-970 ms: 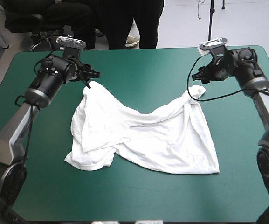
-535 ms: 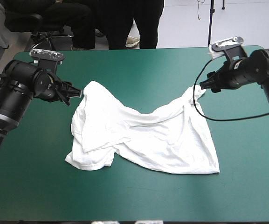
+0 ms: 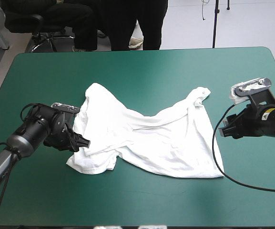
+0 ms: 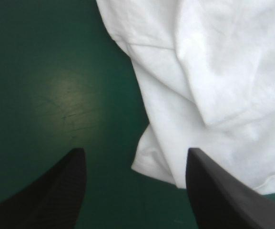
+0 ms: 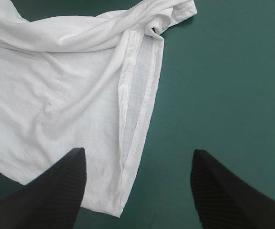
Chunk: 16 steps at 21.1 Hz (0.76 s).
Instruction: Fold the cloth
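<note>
Left gripper [image 3: 81, 141] sits low at the left side of the T-shirt [image 3: 151, 138], its fingers wide apart, with a white corner just ahead. Right gripper [image 3: 226, 130] is open too, beside the right hem. The T-shirt lies rumpled in the middle of the teal-green table [image 3: 142, 67].

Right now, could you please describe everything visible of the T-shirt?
The T-shirt is white cloth, spread but wrinkled on the teal-green cover, parts lapped over itself, a stitched hem along its right edge. The open left gripper is at its left edge, the open right gripper beside its right; neither holds it.
</note>
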### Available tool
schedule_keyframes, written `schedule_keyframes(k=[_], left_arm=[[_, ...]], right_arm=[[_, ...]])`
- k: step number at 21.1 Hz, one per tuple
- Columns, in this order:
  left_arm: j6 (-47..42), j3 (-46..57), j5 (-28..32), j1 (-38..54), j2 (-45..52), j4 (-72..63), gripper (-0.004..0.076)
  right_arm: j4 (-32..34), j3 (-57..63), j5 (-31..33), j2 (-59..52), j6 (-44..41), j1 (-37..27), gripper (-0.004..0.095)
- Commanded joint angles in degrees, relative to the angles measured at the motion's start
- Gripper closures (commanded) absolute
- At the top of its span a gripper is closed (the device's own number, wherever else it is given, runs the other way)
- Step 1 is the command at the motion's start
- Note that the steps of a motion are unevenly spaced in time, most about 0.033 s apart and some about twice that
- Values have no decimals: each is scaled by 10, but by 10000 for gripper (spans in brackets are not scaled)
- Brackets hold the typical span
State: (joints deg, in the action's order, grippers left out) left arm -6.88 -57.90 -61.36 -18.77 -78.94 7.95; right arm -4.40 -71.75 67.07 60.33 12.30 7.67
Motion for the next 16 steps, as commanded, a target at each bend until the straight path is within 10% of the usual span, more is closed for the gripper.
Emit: schedule_keyframes(k=[1,10,16], left_arm=[[2,6,33,-1,-13,-1,277],[18,6,63,-1,-121,-20,286],[39,6,72,-1,-128,-49,557]], right_arm=[[-13,-8,-28,-20,2,-1,318],[-24,25,9,-24,5,-1,320],[-64,98,11,-35,39,14,409]])
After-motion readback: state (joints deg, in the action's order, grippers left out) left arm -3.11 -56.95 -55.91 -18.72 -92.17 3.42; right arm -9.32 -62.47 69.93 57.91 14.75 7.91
